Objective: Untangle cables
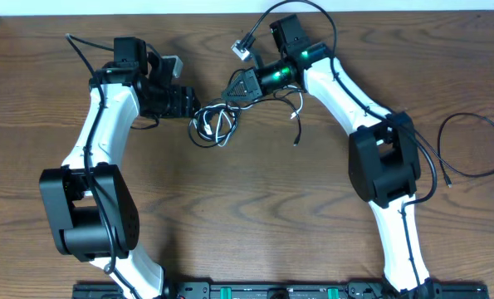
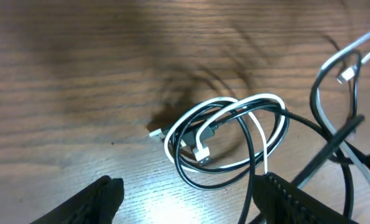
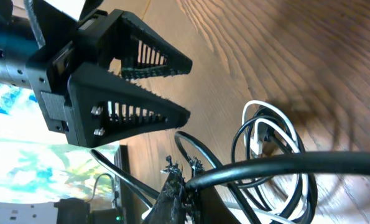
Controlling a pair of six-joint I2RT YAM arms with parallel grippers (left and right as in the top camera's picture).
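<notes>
The tangled cables (image 1: 213, 124), black cords and a white one in loose loops, lie on the wooden table between the two grippers. My left gripper (image 1: 188, 103) is open just left of the tangle. In the left wrist view its open jaws (image 2: 194, 208) are well above the table, with the black and white loops (image 2: 228, 137) just ahead and one black strand running between the fingers. My right gripper (image 1: 232, 86) is above the tangle's right side. In the right wrist view it (image 3: 185, 190) is shut on a black cable (image 3: 284, 165) that stretches away from the loops (image 3: 272, 155).
A separate black cable loop (image 1: 475, 145) lies at the far right of the table. Loose cable ends (image 1: 295, 124) trail right of the tangle. The left gripper's open fingers (image 3: 141, 81) show close by in the right wrist view. Thicker black wires run along both arms.
</notes>
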